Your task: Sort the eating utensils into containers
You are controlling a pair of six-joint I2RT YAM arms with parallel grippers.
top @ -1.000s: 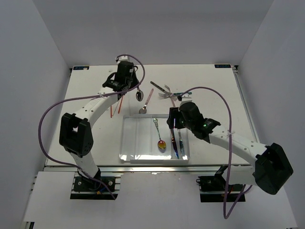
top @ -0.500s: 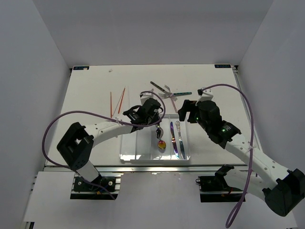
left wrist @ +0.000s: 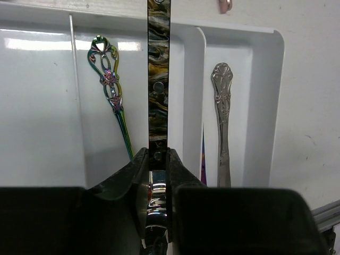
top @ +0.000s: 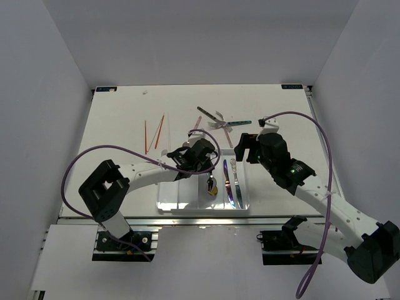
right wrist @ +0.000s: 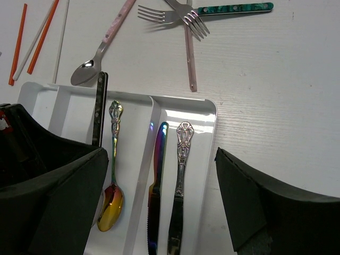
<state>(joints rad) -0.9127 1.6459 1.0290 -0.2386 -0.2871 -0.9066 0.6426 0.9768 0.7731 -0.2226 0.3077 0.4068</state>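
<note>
My left gripper [top: 205,167] [left wrist: 158,154] is shut on a spoon with a dark marbled handle [left wrist: 159,64] [right wrist: 99,109]. It holds the spoon steeply over the clear tray [top: 165,187] [right wrist: 186,101], in the compartment where an iridescent spoon [left wrist: 110,87] [right wrist: 112,175] lies. In the rightmost compartment an iridescent knife [right wrist: 157,180] and a silver knife [right wrist: 180,170] [left wrist: 222,122] lie side by side. My right gripper [top: 245,149] [right wrist: 161,159] hovers open above those knives, holding nothing. Whether the held spoon's bowl [top: 211,183] touches the tray floor is hidden.
On the table beyond the tray lie two red-orange chopsticks [top: 145,136] [top: 159,130], a pink-handled spoon [right wrist: 106,42], a teal-handled fork [right wrist: 234,9], a second fork [right wrist: 195,25] and a pink-handled piece [right wrist: 188,53]. The tray's left compartments [top: 178,187] hold nothing.
My left arm has carried the marbled spoon from the far table to the tray and lowered it. The right gripper has opened, left the silver knife in the tray and drawn back.
</note>
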